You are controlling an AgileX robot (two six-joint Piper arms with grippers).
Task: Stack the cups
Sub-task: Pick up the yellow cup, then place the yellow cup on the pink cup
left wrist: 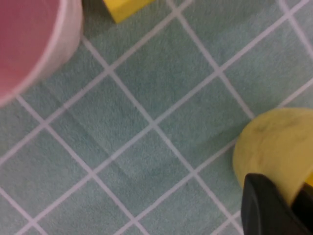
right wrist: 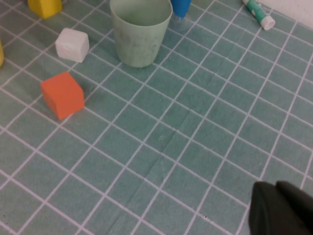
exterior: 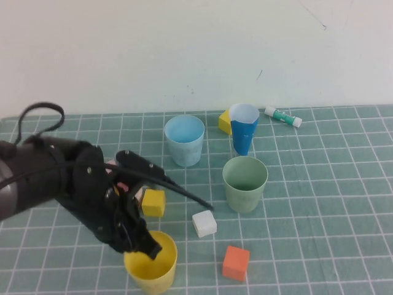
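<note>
One left hand at yellow cup rim, right hand above mat

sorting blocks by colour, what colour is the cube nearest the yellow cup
Orange, clearest in the right wrist view; the yellow cup sits beside it.

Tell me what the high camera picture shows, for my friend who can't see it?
The black left gripper reaches onto the rim of a yellow cup at the near edge of the green grid mat. Farther back stand a light blue cup and a sage green cup, among small coloured blocks. The right gripper is out of view.
</note>
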